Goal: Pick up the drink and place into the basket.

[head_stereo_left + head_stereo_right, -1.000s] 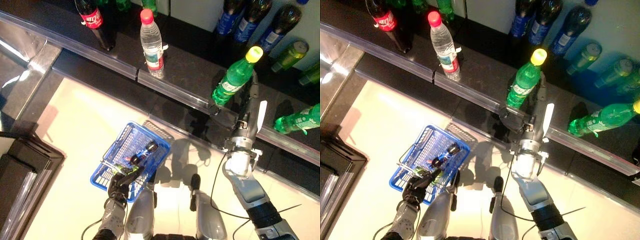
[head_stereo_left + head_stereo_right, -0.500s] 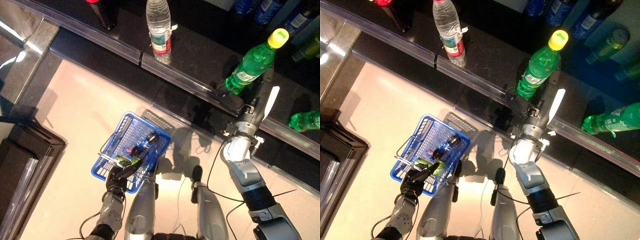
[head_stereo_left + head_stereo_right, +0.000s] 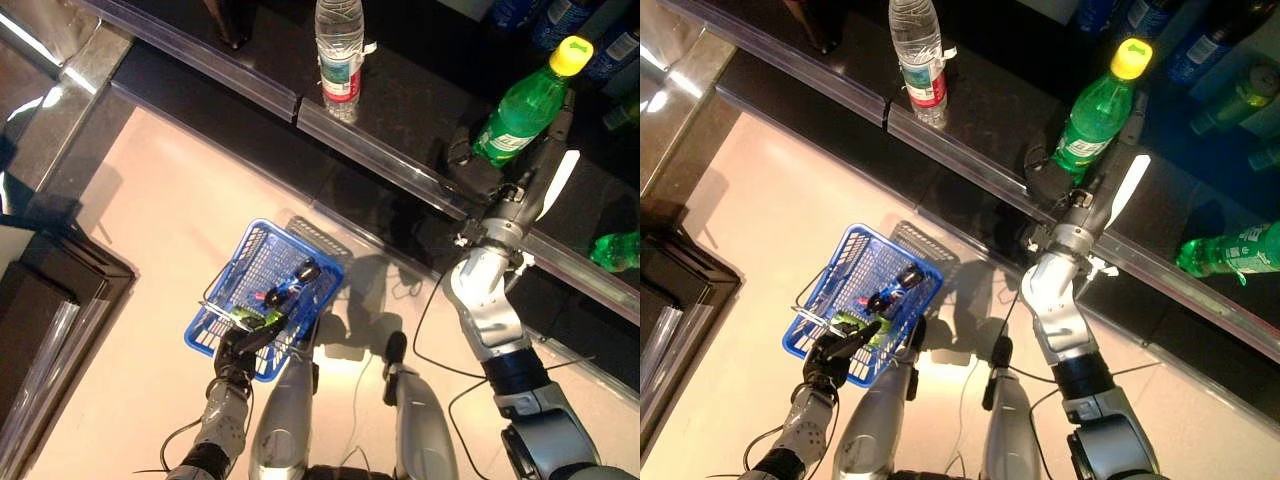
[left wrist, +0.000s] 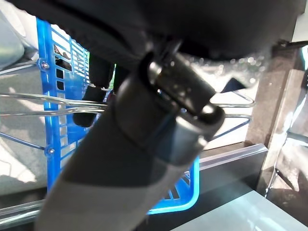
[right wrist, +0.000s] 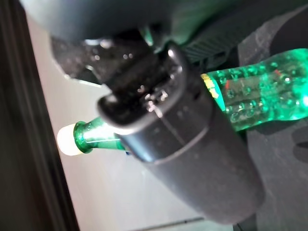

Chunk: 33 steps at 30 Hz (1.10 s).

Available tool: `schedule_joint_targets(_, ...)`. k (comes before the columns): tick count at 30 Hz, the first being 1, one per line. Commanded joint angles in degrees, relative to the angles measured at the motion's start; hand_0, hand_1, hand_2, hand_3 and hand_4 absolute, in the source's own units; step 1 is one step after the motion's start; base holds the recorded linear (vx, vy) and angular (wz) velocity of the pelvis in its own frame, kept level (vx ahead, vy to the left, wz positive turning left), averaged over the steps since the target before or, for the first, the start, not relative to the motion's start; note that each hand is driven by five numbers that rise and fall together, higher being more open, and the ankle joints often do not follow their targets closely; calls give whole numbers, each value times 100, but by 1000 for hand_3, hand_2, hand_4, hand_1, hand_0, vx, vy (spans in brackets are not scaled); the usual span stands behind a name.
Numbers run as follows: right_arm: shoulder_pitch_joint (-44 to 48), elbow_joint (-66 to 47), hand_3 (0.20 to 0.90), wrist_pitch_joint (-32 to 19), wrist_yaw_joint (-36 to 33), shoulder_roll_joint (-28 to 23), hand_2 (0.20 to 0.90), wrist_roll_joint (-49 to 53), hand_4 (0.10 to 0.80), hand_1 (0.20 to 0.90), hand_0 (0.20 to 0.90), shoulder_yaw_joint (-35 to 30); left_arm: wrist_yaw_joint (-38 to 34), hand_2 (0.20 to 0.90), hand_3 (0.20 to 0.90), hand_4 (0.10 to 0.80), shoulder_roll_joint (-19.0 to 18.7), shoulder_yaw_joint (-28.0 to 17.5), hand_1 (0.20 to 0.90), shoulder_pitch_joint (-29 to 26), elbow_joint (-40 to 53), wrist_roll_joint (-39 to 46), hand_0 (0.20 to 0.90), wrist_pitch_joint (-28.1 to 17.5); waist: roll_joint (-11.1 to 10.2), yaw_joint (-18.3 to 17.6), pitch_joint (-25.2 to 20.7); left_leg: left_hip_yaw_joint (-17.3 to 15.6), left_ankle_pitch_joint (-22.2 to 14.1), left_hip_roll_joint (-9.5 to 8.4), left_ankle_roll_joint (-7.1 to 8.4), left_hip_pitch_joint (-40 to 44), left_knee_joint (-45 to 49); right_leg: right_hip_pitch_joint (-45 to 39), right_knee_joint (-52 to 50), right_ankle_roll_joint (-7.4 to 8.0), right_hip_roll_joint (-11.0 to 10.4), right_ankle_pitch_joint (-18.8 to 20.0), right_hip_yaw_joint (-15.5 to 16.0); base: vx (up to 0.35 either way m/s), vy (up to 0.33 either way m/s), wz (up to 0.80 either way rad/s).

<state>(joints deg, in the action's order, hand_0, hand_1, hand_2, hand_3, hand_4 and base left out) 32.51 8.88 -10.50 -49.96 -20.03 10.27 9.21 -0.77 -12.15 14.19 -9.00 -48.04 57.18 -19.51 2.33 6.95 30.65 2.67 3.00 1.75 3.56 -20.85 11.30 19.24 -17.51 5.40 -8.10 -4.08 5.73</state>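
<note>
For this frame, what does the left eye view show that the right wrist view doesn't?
Of these two views, only the left eye view shows the blue basket held by the left hand, the drinks in it, and the clear water bottle on the shelf. Only the right wrist view shows the thumb across the bottle from close up. Both show the right hand open around the green bottle.
</note>
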Motion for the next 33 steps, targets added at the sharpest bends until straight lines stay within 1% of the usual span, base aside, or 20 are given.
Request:
schedule_joint_targets(1, 643, -338, 900, -498, -248, -404, 900, 321, 800, 900, 900, -483, 145, 300, 200, 100, -285, 177, 300, 583, 551, -169, 300, -323, -36, 158, -85, 213, -165, -264, -342, -165, 417, -114, -153, -359, -48, 202, 366, 0, 0, 0)
schedule_joint_targets(7, 1196, 288, 900, -610, -276, -594, 900, 914, 800, 900, 900, -572, 228, 300, 200, 100, -346, 259, 300, 519, 560, -160, 300, -255, 26, 255, -85, 267, -160, -295, -343, -183, 399, -70, -196, -379, -67, 186, 427, 0, 0, 0)
schedule_joint_targets(8, 1218, 313, 807, -618, -271, -606, 820, 947, 707, 820, 820, -577, 232, 300, 200, 100, -348, 261, 300, 515, 561, -159, 300, -253, 27, 259, -85, 269, -160, -297, -343, -185, 398, -68, -195, -379, -68, 186, 430, -4, 13, 3)
schedule_joint_targets(9, 1314, 420, 691, -635, -272, -628, 721, 1016, 591, 721, 721, -589, 206, 300, 200, 100, -362, 297, 300, 496, 589, -154, 300, -239, 37, 277, -85, 283, -161, -309, -349, -198, 398, -51, -207, -385, -67, 182, 437, 0, 0, 0)
schedule_joint_targets(10, 1433, 520, 200, -614, -272, -658, 300, 1073, 100, 300, 300, -584, 192, 300, 200, 100, -371, 320, 300, 471, 600, -144, 300, -225, 50, 293, -85, 293, -155, -321, -357, -215, 400, -18, -229, -390, -69, 184, 444, 0, 0, 0)
schedule_joint_targets(16, 1703, 646, 200, -491, -289, -780, 300, 1001, 100, 300, 300, -542, 183, 300, 200, 100, -410, 324, 300, 428, 641, -106, 300, -185, 67, 329, -85, 307, -139, -354, -377, -232, 346, 36, -230, -391, -62, 189, 454, 0, 0, 0)
schedule_joint_targets(23, 1771, 624, 200, -489, -305, -863, 300, 962, 100, 300, 300, -543, 281, 300, 200, 100, -434, 284, 300, 405, 633, -49, 300, -213, 47, 325, -85, 293, -146, -373, -404, -200, 293, 47, -222, -372, -55, 195, 442, -25, 4, 3)
schedule_joint_targets(28, 1771, 508, 200, -534, -229, -866, 300, 809, 100, 300, 300, -528, 278, 300, 200, 100, -448, 302, 300, 373, 761, 0, 300, -322, 35, 319, -85, 288, -156, -372, -409, -133, 252, -5, -214, -374, -34, 175, 450, -41, -8, 1)
schedule_joint_targets(33, 1637, 102, 200, -523, -140, -778, 300, 666, 100, 300, 300, -503, 286, 300, 200, 100, -445, 223, 300, 359, 843, 3, 300, -480, 26, 291, -85, 301, -167, -368, -407, -51, 246, -56, -270, -394, -6, 127, 458, -50, -15, 1)
